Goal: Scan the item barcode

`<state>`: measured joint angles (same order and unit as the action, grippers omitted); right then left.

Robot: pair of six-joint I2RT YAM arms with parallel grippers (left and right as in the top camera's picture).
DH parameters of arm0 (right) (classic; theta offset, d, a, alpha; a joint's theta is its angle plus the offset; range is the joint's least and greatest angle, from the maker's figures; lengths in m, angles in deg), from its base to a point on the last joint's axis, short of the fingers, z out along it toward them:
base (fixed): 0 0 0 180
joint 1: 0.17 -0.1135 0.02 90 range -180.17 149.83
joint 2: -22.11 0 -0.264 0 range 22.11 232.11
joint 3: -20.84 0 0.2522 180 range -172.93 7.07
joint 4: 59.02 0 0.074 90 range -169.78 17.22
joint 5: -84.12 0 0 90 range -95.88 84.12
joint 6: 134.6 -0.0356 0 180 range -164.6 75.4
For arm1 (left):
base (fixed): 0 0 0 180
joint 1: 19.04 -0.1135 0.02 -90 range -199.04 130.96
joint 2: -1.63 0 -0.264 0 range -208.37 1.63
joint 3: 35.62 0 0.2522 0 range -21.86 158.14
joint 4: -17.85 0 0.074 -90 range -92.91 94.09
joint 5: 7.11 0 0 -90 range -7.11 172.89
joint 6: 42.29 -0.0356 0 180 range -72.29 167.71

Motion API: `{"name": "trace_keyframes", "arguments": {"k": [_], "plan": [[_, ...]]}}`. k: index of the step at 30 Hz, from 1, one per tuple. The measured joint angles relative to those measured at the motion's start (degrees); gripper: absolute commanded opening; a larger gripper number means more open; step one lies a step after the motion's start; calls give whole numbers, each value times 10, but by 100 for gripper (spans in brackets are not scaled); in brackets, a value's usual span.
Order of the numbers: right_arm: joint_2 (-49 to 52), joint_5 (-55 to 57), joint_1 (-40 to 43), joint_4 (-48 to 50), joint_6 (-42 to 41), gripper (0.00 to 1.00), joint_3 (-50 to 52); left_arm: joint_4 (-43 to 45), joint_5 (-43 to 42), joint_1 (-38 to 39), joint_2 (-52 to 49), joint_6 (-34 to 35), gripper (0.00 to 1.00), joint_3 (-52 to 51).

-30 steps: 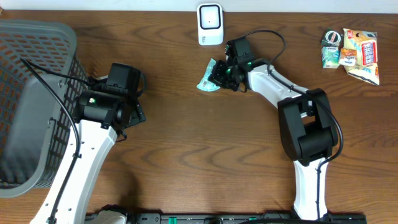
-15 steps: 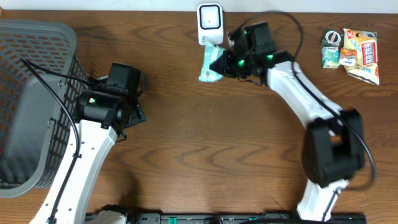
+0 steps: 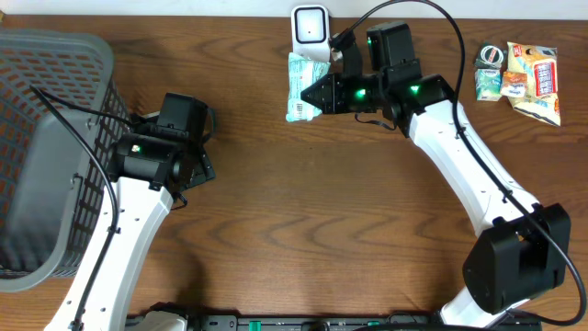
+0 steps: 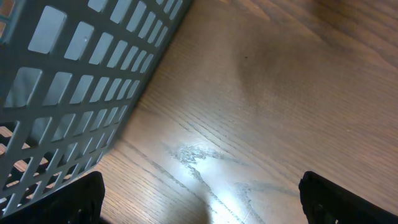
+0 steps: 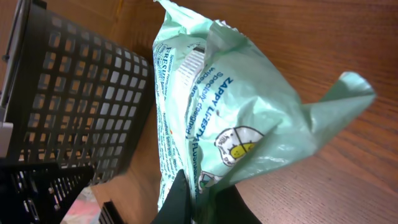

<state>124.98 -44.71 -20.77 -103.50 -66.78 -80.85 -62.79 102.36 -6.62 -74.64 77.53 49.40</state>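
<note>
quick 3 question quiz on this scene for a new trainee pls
1. True or false: the right gripper is shut on the green packet.
2. The packet is held nearest to: A) grey basket, B) white scanner, C) snack pile.
3. Which gripper is open and empty?
Key: 1 true. 2 B. 3 the left gripper.

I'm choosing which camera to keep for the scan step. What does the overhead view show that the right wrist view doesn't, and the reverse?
Overhead only: the white scanner at the far edge and the snack pile off to the right. Right wrist only: the lettering on the green packet, close up. Both: that packet pinched in the right claw, the mesh basket and the wooden table.
</note>
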Motion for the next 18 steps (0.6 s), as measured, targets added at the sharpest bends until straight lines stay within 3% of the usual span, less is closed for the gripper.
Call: {"name": "trace_keyframes", "arguments": {"k": [18], "plan": [[-3, -8, 0, 58, 38, 1, 0, 0, 0, 0, 0, 0, 97, 0]]}}
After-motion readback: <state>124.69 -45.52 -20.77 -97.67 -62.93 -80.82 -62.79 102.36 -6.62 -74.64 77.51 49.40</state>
